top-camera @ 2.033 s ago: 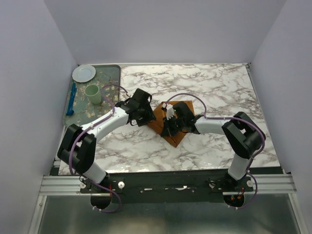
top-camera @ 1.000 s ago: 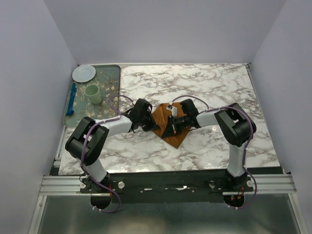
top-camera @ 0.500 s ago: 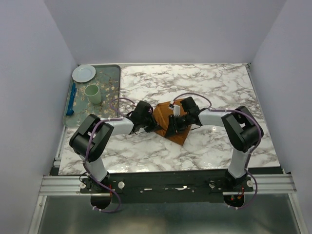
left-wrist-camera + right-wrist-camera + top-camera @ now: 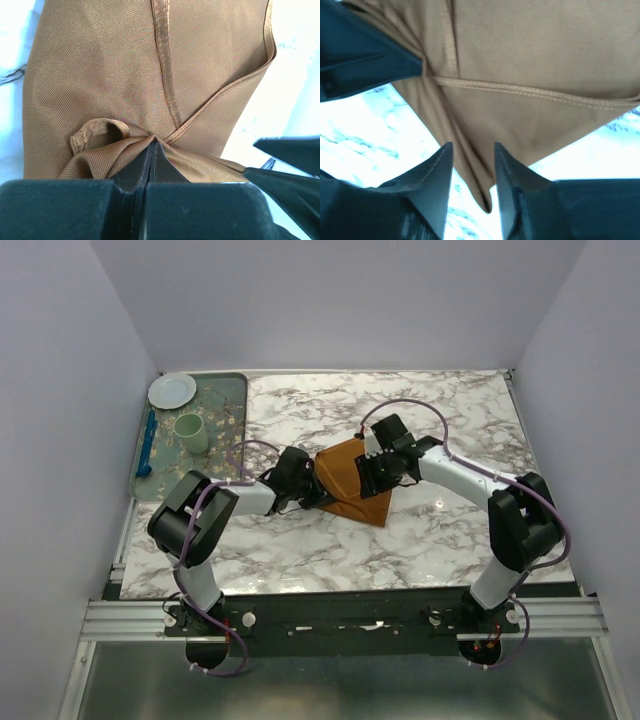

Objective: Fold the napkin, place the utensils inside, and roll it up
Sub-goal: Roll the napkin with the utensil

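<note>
Fingers [image 4: 136,172] of left gripper [image 4: 318,496]: pressed together, pinching a bunched fold at the edge of the napkin [image 4: 348,472]. Fingers [image 4: 436,172] of right gripper [image 4: 470,167]: spread, with nothing in the gap; a cloth corner lies on the table below. It touches neither pad. Napkin lies mid-way across the marble table [image 4: 450,410], partly folded, between the two grippers. No fork seen in any view. A blue utensil [image 4: 148,440] sits on the tray [image 4: 236,390] at far left.

Risks, judged:
- Only one side is gripped. A pull by the left arm would likely drag the whole cloth over the smooth marble rather than fold it.
- The pinch appears to hold several layers, so lifting could undo the fold underneath.
- If the right fingers close here, they may catch only the corner tip, which could slip out.
- Hemmed edges sit skewed, and a crooked fold makes a loose roll.
</note>
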Available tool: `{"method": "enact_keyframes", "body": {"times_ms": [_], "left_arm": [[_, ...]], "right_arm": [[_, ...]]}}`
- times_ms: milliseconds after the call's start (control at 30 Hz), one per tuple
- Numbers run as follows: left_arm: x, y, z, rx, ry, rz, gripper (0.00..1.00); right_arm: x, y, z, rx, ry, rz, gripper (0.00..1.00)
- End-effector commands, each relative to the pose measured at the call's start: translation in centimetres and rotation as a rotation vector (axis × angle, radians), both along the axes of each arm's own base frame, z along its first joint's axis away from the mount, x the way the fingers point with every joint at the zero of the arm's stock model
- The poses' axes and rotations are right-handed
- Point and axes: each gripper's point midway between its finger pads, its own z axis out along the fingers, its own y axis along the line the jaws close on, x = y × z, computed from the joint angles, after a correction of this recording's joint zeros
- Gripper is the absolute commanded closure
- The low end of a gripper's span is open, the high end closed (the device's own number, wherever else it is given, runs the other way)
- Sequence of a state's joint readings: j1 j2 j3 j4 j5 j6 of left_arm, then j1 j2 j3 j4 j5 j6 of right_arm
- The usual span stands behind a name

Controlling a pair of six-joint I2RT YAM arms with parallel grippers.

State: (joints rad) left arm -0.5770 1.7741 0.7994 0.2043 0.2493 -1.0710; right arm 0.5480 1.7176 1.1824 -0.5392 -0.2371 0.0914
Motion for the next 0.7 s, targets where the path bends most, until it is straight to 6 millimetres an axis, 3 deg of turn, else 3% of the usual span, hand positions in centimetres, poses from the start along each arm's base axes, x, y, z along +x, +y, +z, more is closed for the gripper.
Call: {"method": "enact_keyframes", "body": {"times_ms": [0,33,133,367,533,600,667], "left_arm": [[-4.3,4.0,-6.8,0.219,0.194,-0.007,1.00],[-4.2,4.0,-6.7,0.220,0.192,-0.009,1.00],[-4.3,4.2,-6.9,0.233,0.201,-0.013,1.00],[-4.1,4.1,-6.7,0.231,0.196,-0.019,1.00],[-4.4,4.4,-6.9,0.249,0.218,-0.029,1.00],[-4.4,4.7,-7.0,0.264,0.217,-0.036,1.00],[-4.4,4.7,-7.0,0.267,0.218,-0.044,1.00]], "right_arm": [[-1.2,0.1,2.0,-0.063,-0.063,0.012,0.66],[-1.7,0.9,2.1,-0.014,-0.041,0.023,0.79],[-2.3,1.8,1.4,0.064,-0.028,0.011,0.89],[-2.9,-2.1,-3.3,-0.105,-0.016,-0.068,0.90],[-2.8,-3.8,-3.8,-0.180,-0.003,-0.160,0.88],[-3.1,-4.5,-4.7,-0.237,0.024,-0.160,0.87],[-3.7,-4.1,-5.9,-0.232,0.079,-0.138,0.86]]}}
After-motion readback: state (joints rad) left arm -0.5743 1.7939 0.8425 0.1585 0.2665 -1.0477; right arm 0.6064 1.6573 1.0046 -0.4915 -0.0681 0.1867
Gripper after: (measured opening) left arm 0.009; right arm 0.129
